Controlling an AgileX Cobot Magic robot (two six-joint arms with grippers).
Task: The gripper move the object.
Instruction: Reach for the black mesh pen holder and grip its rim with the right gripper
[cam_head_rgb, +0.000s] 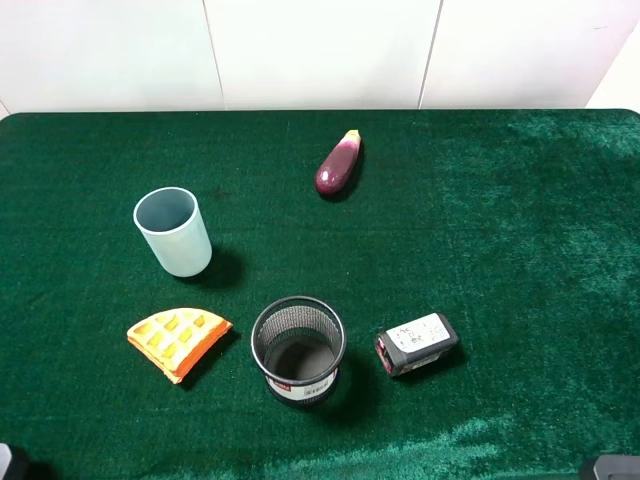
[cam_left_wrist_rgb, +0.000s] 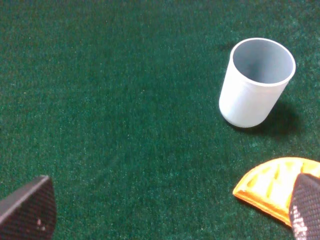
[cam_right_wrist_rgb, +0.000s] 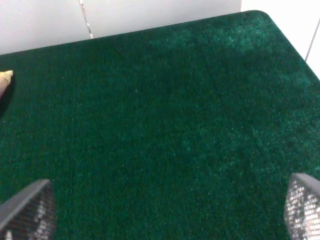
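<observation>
The black wire-mesh pen cup (cam_head_rgb: 298, 351) stands upright near the front middle of the green cloth, its white barcode label with a red mark facing front. It shows in neither wrist view. My left gripper (cam_left_wrist_rgb: 170, 212) is open and empty; its fingertips (cam_left_wrist_rgb: 27, 207) show at the edges of the left wrist view, hovering near the front left. My right gripper (cam_right_wrist_rgb: 165, 210) is open and empty over bare cloth at the right. In the high view only slivers of the arms show at the bottom corners.
A pale blue plastic cup (cam_head_rgb: 174, 232) (cam_left_wrist_rgb: 256, 81) stands left of centre. An orange waffle wedge (cam_head_rgb: 177, 340) (cam_left_wrist_rgb: 272, 186) lies in front of it. A purple eggplant (cam_head_rgb: 339, 165) lies at the back. A black and white battery pack (cam_head_rgb: 416, 344) lies right of the pen cup.
</observation>
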